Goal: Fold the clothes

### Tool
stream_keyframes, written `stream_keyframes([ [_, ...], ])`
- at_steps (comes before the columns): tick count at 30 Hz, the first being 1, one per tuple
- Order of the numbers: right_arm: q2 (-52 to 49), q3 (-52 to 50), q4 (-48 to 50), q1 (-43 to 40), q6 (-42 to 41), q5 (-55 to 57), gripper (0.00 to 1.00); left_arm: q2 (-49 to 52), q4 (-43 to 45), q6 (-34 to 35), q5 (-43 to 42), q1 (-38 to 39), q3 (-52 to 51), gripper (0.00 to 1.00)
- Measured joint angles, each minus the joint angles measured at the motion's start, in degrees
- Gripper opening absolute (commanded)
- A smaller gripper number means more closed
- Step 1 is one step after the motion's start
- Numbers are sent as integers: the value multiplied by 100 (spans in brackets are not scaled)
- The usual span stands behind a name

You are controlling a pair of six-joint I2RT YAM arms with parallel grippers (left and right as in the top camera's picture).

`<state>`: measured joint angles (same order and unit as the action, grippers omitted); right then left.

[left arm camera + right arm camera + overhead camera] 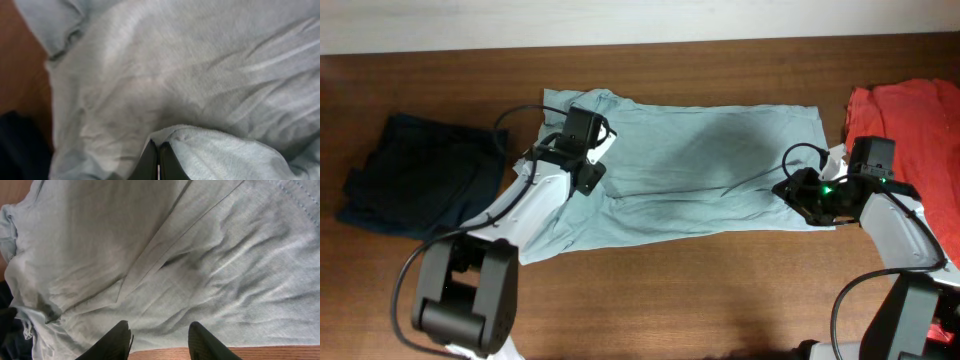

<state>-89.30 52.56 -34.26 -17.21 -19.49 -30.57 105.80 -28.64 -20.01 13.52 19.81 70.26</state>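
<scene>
The pale grey-blue T-shirt (700,170) lies spread across the middle of the table, its sleeves at the left. My left gripper (590,176) is above the shirt's left part. In the left wrist view that gripper (158,145) is shut, with a raised fold of the T-shirt (210,150) bunched at its tips. At the shirt's right edge my right gripper (790,190) stands open. The right wrist view has the right gripper (160,327) over the shirt's hem (175,255), nothing between its fingers.
A dark navy garment (420,175) lies folded at the left, close to the T-shirt's sleeve. An orange-red shirt (910,120) sits at the far right, behind my right arm. Bare wooden table (720,290) runs along the front.
</scene>
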Motion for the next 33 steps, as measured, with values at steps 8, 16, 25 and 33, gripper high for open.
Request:
stream_keyframes([
  [8, 0, 0, 0, 0, 0, 0, 43, 437, 234, -199, 17, 0, 0, 94],
  [16, 0, 0, -22, 0, 0, 0, 43, 437, -1462, 435, 455, 0, 181, 67],
  [25, 0, 0, -76, 0, -2, 0, 43, 437, -1513, 787, 518, -37, 181, 56],
  [33, 0, 0, -87, 0, -2, 0, 43, 437, -1646, 994, 518, -76, 184, 71],
])
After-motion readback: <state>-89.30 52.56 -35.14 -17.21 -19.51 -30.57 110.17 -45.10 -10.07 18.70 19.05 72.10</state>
